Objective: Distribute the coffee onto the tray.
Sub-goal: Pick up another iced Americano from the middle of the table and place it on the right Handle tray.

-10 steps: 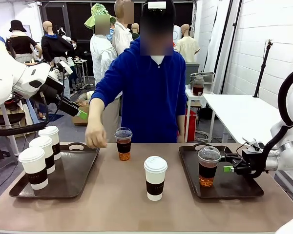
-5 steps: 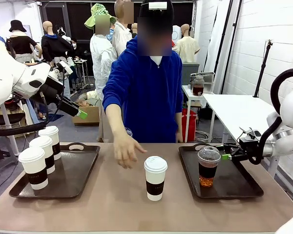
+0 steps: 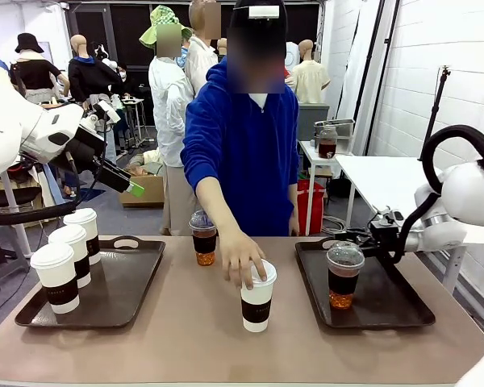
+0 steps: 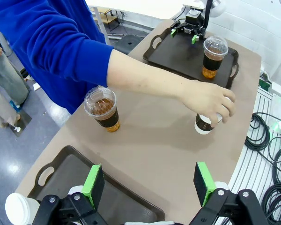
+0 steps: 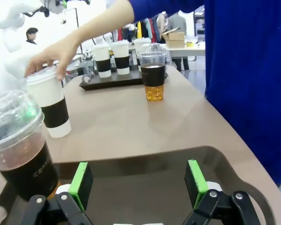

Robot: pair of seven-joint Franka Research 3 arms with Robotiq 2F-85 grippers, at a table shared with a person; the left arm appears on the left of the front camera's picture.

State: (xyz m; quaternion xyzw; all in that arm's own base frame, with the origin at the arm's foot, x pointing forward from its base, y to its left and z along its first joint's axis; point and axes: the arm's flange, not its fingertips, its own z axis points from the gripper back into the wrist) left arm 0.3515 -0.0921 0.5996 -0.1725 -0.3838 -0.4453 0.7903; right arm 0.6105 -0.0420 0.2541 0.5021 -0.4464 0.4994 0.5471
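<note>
Coffee stands in six upright cups, every lid up and every long axis vertical. Three sleeved paper cups (image 3: 70,250) line the left edge of the left tray (image 3: 125,302), which lies by the left edge of the table (image 3: 185,347). A fourth paper cup (image 3: 257,302) stands on the bare table around the middle, and the person's hand (image 3: 244,256) rests over its lid. One clear dome-lidded cup (image 3: 203,239) sits on the table near the far edge (from the front we see it just past the person's arm (image 3: 216,208)). The other clear cup (image 3: 344,278) stands on the right tray (image 3: 395,302), towards its left edge. We see the left gripper (image 4: 149,183) raised well above the table's left side, its green pads (image 4: 93,180) spread wide with nothing between them. The right gripper (image 5: 138,182) hovers low over the right tray's far side, near the clear cup there but apart from it, jaws spread and empty.
</note>
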